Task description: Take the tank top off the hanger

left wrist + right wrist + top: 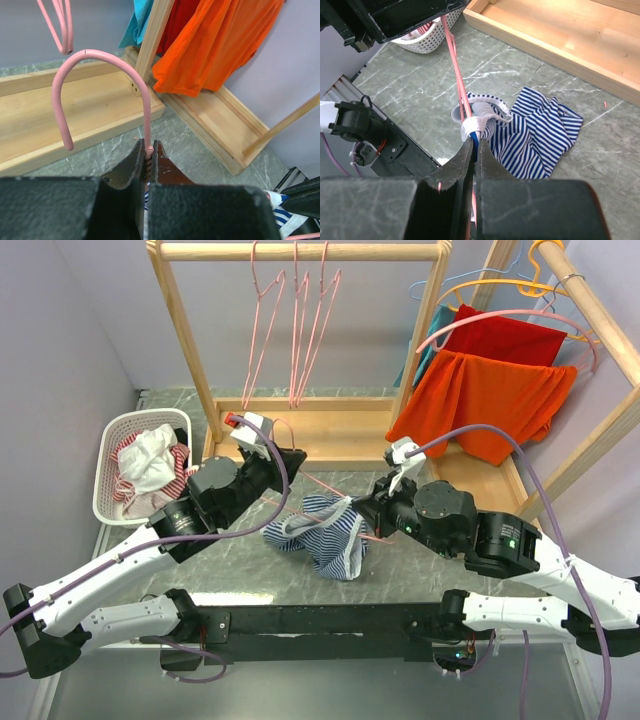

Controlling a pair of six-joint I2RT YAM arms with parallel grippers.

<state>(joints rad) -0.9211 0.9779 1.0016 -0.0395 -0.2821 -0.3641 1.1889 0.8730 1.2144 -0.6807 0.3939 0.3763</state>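
Partway: the left gripper clamped the hanger by its neck, the right gripper pinched the tank top by a strap, high over the bench; the strap was not yet off.

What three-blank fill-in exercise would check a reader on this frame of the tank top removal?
1. The left gripper is shut on the neck of the ____ hanger.
2. The right gripper pinches the white strap of the ____-and-white striped tank top.
3. In the top view, the white basket of laundry stands on the ____ side of the table.

Missing words: pink; blue; left.
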